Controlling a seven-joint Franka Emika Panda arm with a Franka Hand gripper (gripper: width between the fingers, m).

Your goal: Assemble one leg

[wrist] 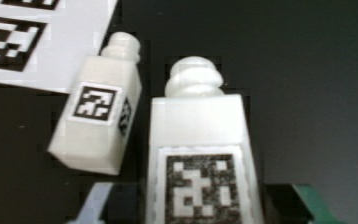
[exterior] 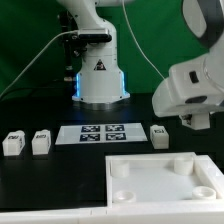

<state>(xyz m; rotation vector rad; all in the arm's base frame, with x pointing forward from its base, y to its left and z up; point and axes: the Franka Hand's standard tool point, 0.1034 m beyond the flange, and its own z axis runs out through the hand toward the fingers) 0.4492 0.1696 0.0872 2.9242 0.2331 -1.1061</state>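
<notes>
In the wrist view a white leg with a black-and-white tag lies between my gripper's fingers. A black finger pad presses on each side of it, and the jaws are closed on it. A second leg lies close beside it, nearly parallel. In the exterior view my gripper hangs low at the right and the leg's end shows under it. The second leg shows just to the gripper's left. Two more legs lie at the exterior view's left.
The marker board lies in the middle, between the legs; its corner shows in the wrist view. A large white square panel with round corner sockets lies at the front right. The robot base stands behind.
</notes>
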